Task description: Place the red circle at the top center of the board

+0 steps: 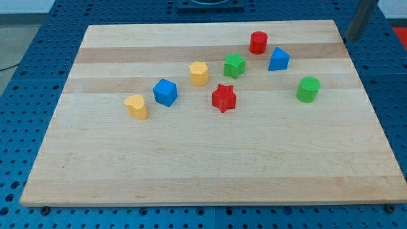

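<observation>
The red circle [257, 42] stands upright near the board's top edge, right of centre. My tip [350, 41] is at the view's top right, just off the top right corner of the wooden board [191, 172], well to the right of the red circle and touching no block. A blue triangle-like block [278, 59] sits just below and right of the red circle. A green star [234, 65] sits below and left of it.
A yellow hexagon [199, 72], a red star [224, 97], a blue cube-like block [165, 92] and a yellow heart [136, 107] run in a line toward the left. A green circle [308, 89] stands at the right.
</observation>
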Action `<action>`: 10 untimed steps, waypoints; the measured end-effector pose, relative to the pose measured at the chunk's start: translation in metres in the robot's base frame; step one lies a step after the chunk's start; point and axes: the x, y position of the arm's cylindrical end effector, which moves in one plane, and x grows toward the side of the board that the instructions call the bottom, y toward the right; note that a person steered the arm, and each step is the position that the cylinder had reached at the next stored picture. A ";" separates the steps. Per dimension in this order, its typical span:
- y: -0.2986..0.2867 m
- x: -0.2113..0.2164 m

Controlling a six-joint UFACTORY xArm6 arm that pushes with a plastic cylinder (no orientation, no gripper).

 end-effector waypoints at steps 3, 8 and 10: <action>-0.095 0.072; -0.222 0.024; -0.239 0.069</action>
